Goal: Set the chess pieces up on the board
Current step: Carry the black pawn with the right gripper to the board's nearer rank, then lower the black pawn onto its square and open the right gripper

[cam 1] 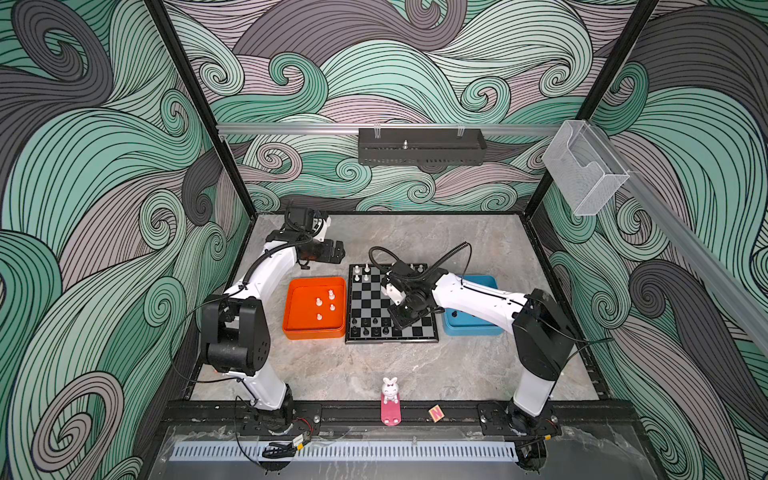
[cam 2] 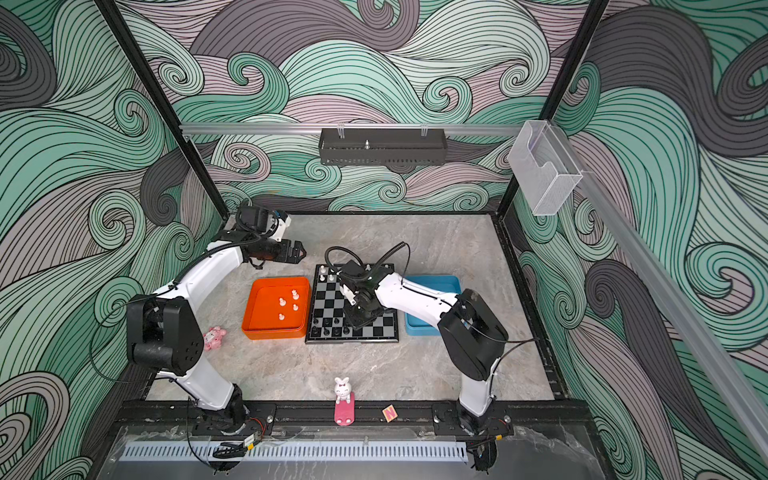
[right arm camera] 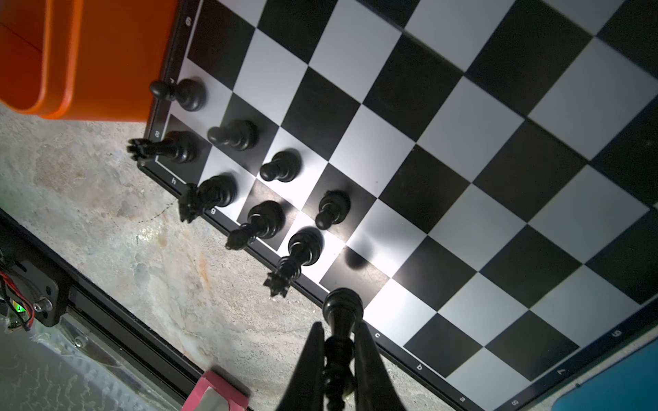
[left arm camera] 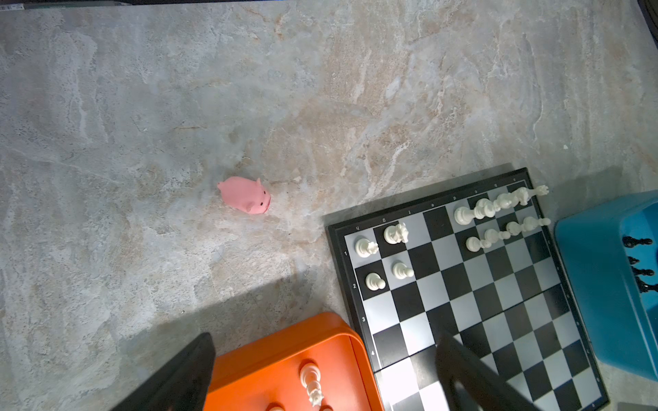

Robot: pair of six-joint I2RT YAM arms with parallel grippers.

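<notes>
Placement time: right tool (right arm camera: 338,332) is clenched on a slim black chessman (right arm camera: 342,306), glossy turned plastic with a round base. It hangs over the near edge of the board (right arm camera: 463,149), just beside the last of eight black pieces (right arm camera: 302,245) standing in two short rows at that corner. By my read the target is the next back-row square, the dark one carrying the shadow. That calls for a straight drop, base flat, clear of the spiky-crowned neighbour. Left tool (cam 1: 337,252) hangs spread wide and empty beyond the orange tray (cam 1: 291,291), where four white pieces (cam 1: 318,301) wait. More black men (left arm camera: 639,242) sit in the blue tray (left arm camera: 587,284). Smooth checks, stone-veined bench (left arm camera: 213,89).
</notes>
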